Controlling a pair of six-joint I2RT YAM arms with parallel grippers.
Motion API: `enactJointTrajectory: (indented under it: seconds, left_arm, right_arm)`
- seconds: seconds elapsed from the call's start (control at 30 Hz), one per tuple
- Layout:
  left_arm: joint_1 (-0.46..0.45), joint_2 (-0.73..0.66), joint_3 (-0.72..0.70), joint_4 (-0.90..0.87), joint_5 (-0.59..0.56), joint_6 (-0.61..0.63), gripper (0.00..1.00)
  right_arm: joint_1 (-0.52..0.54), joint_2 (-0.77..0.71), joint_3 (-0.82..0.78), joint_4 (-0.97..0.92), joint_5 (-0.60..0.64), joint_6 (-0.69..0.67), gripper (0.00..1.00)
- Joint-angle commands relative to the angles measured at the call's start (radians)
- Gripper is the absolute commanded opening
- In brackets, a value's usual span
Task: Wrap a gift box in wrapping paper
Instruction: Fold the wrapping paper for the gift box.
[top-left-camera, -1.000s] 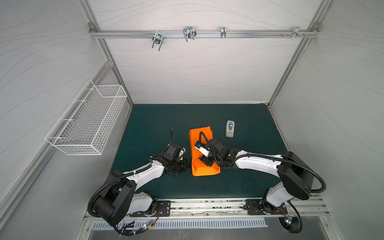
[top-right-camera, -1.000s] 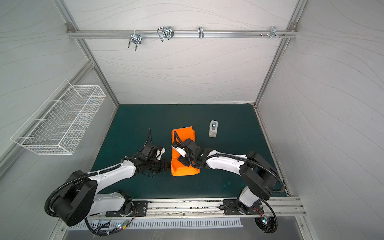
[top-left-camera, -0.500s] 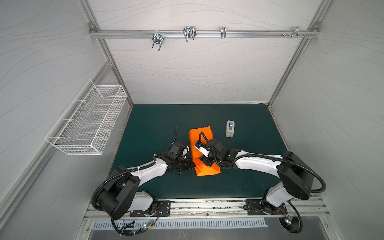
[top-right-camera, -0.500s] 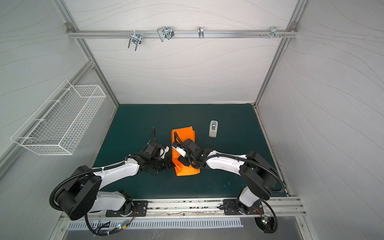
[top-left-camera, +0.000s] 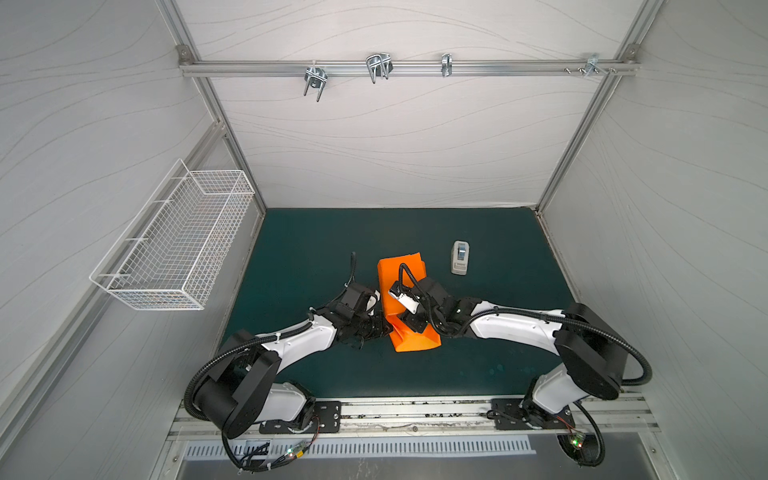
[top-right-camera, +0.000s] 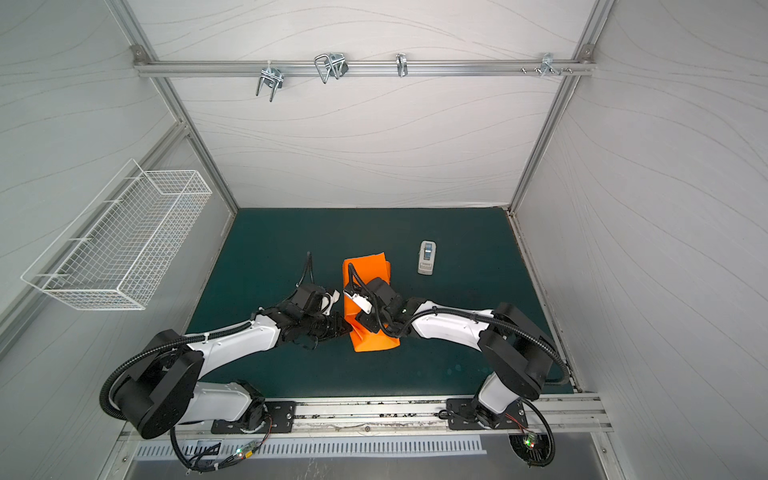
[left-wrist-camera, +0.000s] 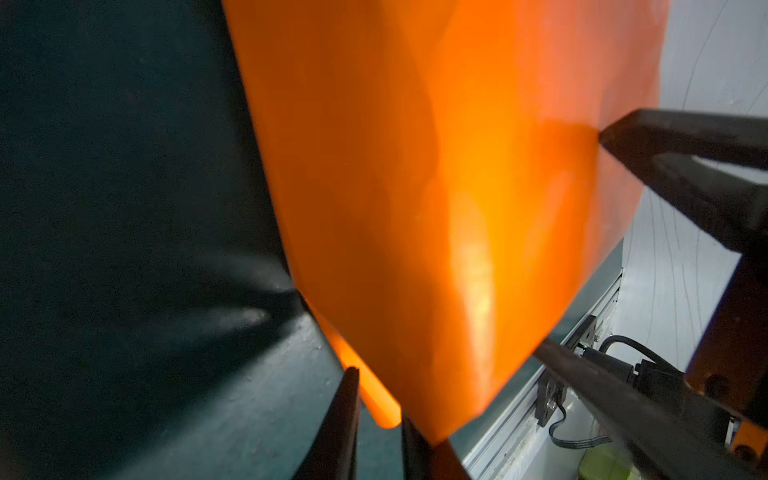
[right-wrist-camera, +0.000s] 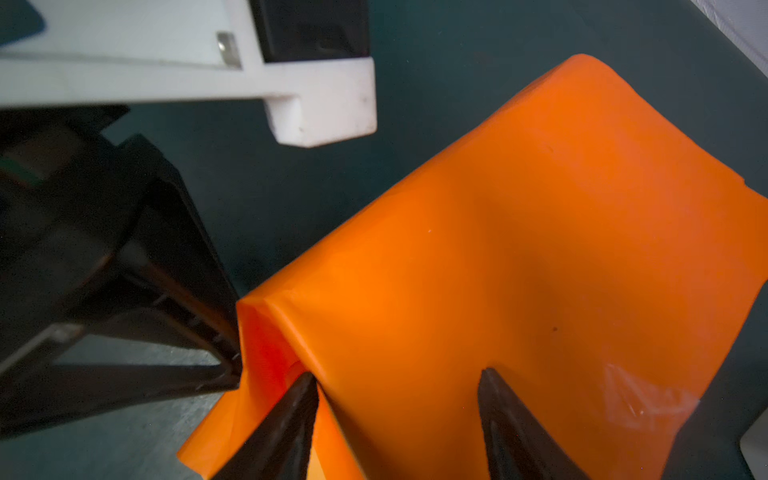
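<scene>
The left gripper (left-wrist-camera: 378, 397) narrowly pinches the wrapping paper (left-wrist-camera: 415, 187) edge; right wrist shows right gripper (right-wrist-camera: 397, 374) spread, one fingertip (right-wrist-camera: 301, 392) inside the fold.

Left claw (top-left-camera: 384, 330), right claw (top-left-camera: 411, 326) at folded wrapping paper (top-left-camera: 399, 270)

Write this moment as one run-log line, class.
wrapping paper: draped, creased | left gripper: pinching paper fold | right gripper: jaws apart on paper | gift box: hidden
</scene>
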Motion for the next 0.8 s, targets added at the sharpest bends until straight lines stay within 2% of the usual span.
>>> enactJointTrajectory:
  seconds: [0.0,0.3,0.5,0.77]
  left_arm:
    - [-0.013,0.025,0.039,0.048,-0.010,-0.016,0.21]
    - [-0.067,0.070,0.053,0.099,-0.042,-0.053,0.21]
    - [-0.078,0.046,0.010,0.140,-0.130,-0.120,0.20]
    - [-0.099,0.059,-0.017,0.178,-0.180,-0.168,0.20]
  right_arm:
    - [0.010,0.034,-0.044,-0.112,-0.025,0.020,0.61]
    - [0.010,0.037,-0.042,-0.116,-0.028,0.022,0.58]
    - [0.013,0.036,-0.041,-0.120,-0.033,0.030,0.55]
    - [0.014,0.039,-0.033,-0.123,-0.048,0.037,0.51]
